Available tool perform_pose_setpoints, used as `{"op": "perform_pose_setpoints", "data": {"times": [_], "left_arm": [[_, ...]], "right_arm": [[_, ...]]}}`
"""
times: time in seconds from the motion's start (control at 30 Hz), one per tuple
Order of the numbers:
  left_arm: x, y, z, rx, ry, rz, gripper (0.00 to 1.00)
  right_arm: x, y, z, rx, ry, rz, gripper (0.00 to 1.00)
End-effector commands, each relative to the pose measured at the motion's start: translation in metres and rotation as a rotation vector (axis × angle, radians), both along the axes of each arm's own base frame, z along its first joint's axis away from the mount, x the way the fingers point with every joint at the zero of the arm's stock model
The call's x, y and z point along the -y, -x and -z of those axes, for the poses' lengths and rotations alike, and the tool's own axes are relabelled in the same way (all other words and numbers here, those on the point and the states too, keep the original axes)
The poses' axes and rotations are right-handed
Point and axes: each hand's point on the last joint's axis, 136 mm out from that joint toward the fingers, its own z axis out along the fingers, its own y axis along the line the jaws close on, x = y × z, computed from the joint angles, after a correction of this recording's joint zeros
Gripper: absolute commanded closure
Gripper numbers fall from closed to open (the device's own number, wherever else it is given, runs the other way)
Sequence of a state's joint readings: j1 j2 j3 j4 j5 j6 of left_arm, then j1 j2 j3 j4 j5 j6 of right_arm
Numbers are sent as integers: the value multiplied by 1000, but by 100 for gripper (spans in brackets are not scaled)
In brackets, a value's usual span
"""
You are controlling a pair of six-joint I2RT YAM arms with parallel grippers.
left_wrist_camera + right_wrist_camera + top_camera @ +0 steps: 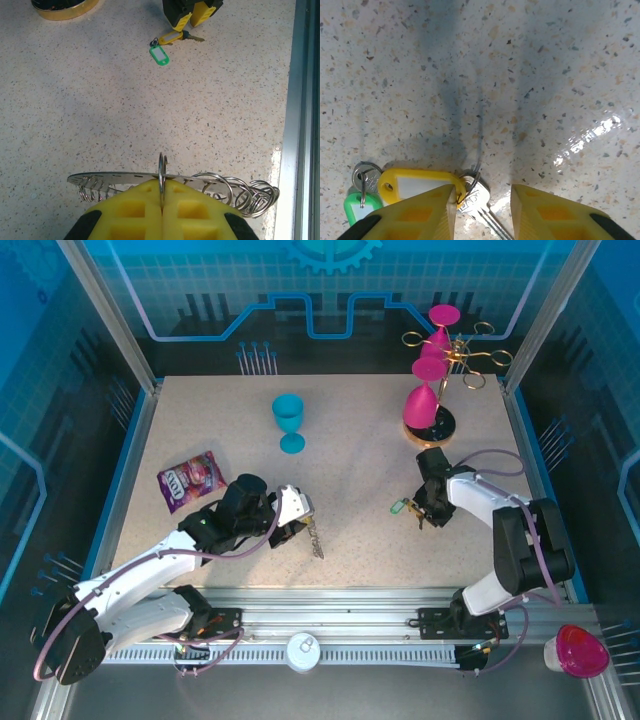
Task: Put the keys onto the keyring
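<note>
While the left gripper [161, 187] pinches the keyring [120, 176] between closed jaws, the right gripper [483, 190] stands open over the keys [417, 185], one key between its jaws; close squarely on that key, low and centred.

Cropped by the right wrist view's bottom edge: small green plastic tag [359, 210] and silver metal key [478, 199], the key partly behind a yellow fingertip [420, 215]. In the left wrist view, near side of thin grey metal keyring [120, 176] hidden behind yellow pads [131, 211]; round gold base [65, 9] cut by the top edge.
</note>
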State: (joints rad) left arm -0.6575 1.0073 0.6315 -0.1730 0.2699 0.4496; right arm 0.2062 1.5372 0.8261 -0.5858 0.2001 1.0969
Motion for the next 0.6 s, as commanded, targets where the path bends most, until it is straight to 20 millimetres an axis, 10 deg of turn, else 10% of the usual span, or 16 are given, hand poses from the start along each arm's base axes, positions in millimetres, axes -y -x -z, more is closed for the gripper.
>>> {"op": "perform_pose_setpoints", "data": {"times": [0.0, 0.57], "left_arm": [[7, 4, -6, 16, 39, 38, 100], [7, 5, -5, 14, 38, 43, 100]], "right_arm": [[2, -5, 0, 7, -18, 53, 69], [3, -8, -8, 37, -5, 14, 99]]}}
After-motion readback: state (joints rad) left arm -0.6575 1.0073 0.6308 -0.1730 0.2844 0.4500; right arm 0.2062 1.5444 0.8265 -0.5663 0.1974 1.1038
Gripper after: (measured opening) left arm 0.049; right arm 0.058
